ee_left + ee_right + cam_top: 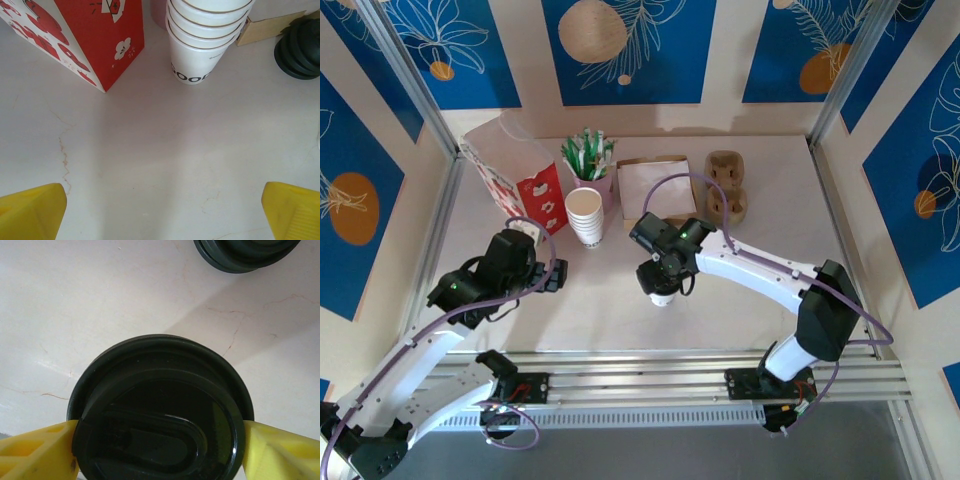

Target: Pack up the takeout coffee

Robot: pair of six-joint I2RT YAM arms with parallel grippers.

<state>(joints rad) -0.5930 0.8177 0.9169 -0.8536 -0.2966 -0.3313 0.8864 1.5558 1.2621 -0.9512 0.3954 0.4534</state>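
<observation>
Right end effector (160, 442) closing around takeout coffee (159, 390) at its black lid, left end effector (164, 212) spread apart above bench (150, 150)

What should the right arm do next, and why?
Probably grip the coffee cup and lift it straight up. The right gripper is still closing on it, yellow fingers at both sides under the black lid, and it seems to stand on the table, apart from the red bag it must go into.
</observation>
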